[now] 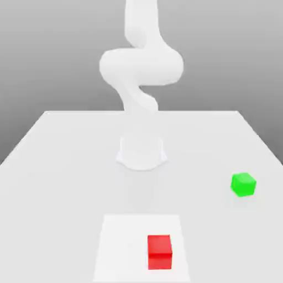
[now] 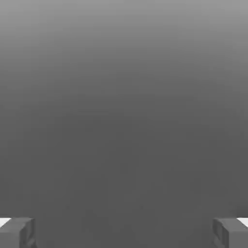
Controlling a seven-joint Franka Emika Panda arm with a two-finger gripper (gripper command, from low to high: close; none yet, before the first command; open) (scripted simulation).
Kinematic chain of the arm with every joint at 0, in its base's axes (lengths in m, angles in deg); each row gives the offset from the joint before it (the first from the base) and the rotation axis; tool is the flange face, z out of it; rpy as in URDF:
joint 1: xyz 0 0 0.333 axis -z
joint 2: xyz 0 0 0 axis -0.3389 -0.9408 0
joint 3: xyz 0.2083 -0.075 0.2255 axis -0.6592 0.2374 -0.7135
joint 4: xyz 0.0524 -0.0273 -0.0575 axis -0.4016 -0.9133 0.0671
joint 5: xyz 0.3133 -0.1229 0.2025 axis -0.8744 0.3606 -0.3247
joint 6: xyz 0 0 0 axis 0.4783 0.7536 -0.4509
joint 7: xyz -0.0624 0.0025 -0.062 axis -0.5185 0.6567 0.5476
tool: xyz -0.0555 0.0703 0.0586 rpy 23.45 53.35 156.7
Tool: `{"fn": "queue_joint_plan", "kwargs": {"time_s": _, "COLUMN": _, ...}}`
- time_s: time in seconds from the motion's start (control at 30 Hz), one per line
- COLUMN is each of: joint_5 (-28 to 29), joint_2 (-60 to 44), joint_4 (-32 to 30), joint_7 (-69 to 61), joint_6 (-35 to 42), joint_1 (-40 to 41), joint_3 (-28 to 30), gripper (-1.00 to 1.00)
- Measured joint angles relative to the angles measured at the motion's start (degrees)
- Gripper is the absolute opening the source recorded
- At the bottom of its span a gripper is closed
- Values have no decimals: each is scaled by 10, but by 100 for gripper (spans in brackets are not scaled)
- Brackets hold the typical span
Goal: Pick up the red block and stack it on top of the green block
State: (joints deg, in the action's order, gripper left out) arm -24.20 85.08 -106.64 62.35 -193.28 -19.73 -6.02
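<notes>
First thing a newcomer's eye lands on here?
The two bright cubes on the pale table: the red block sits on a lighter square patch near the front edge, and the green block stands apart toward the exterior view's right. Behind them the white arm rises from its round base. In the hand view the gripper is open, fingertips wide apart with nothing between them.

The red block [image 1: 160, 251] is bright red, plain and matte, with a slightly darker front face. The green block [image 1: 243, 184] is bright green, also plain, with its top face a little lighter than its sides. The table [image 1: 55, 166] is very pale grey, almost white, and a whiter square patch [image 1: 121, 243] lies under the red block. The arm [image 1: 141, 66] is white without any pattern. The fingertips [image 2: 19, 232] are dark grey. The background is a grey gradient.
</notes>
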Motion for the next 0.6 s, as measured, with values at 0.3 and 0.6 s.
{"fn": "queue_joint_plan", "kwargs": {"time_s": 0.3, "joint_5": 9, "joint_2": -191, "joint_4": -55, "joint_7": 16, "joint_6": -85, "joint_1": 0, "joint_3": -16, "gripper": 0}}
{"fn": "queue_joint_plan", "kwargs": {"time_s": 0.6, "joint_5": 14, "joint_2": -377, "joint_4": -109, "joint_7": 29, "joint_6": -167, "joint_1": -5, "joint_3": -28, "gripper": 0}}
